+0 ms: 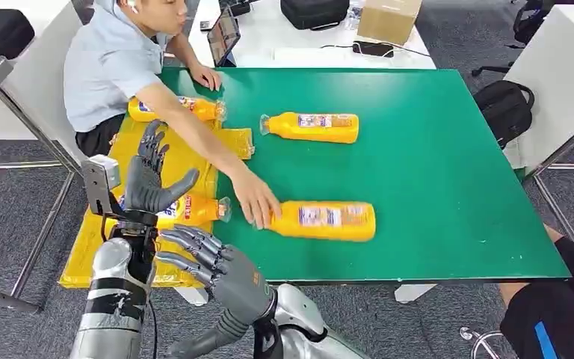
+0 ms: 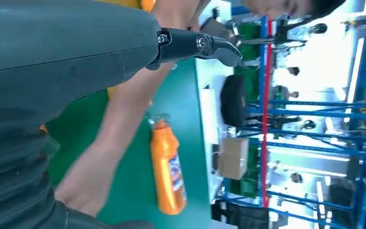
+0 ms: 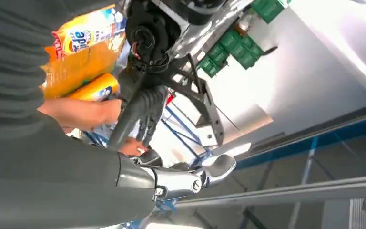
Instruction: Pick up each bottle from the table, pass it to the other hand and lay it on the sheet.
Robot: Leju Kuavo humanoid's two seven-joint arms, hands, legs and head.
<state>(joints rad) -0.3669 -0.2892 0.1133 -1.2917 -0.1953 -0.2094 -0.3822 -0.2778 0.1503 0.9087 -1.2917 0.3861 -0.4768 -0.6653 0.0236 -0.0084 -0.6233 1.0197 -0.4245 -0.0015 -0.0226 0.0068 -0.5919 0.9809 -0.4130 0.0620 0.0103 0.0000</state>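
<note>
Several orange bottles lie about the green table [image 1: 433,172]. One bottle [image 1: 314,127] lies at the table's middle back and shows in the left wrist view [image 2: 167,171]. A nearer bottle [image 1: 323,221] is touched by a person's hand [image 1: 256,200]. Two more lie on the yellow sheet [image 1: 97,239]: one at the back [image 1: 194,108], one [image 1: 194,209] beside my left hand [image 1: 149,179]. That hand is raised over the sheet, fingers spread, holding nothing. My right hand [image 1: 213,262] hovers just below it by the table's front edge, fingers apart and empty.
A person [image 1: 112,60] sits at the table's back left, arm reaching across the sheet. Another person's leg [image 1: 553,307] is at the lower right. A laptop [image 1: 223,34], a cardboard box [image 1: 387,19] and bags sit on the white table behind.
</note>
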